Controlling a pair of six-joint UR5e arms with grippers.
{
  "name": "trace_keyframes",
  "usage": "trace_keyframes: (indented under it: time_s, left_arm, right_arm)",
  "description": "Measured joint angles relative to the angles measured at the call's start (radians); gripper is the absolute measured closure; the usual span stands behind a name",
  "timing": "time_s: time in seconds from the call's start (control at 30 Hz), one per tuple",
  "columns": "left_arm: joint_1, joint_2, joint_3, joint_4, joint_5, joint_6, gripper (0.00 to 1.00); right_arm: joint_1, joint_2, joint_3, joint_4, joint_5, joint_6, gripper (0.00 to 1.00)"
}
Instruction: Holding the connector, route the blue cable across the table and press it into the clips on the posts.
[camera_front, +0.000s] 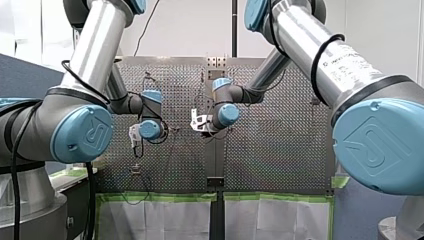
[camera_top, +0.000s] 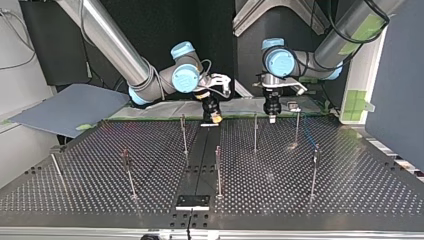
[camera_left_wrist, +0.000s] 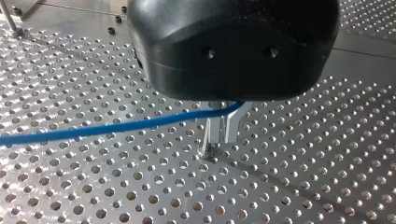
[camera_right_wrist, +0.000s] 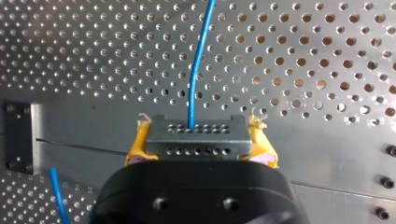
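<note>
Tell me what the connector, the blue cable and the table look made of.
The connector is a grey matte block with rows of pin holes, probably metal, perhaps plastic. The blue cable has a smooth, bending jacket, likely plastic or rubber. The table is perforated sheet metal, shiny, catching glints.

Thin upright posts (camera_top: 218, 170) across table (camera_top: 75, 190)

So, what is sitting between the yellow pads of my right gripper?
The grey connector, clamped between the two yellow pads, with the blue cable running out of its face ahead of them. The right wrist view shows this.
</note>
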Motion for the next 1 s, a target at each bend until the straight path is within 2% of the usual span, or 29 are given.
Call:
trace_keyframes:
  time_s: [1.0]
  left_arm:
    - [0.0,0.0,0.0,0.0,0.0,0.0,1.0]
  right_arm:
    - [0.0,0.0,0.0,0.0,0.0,0.0,1.0]
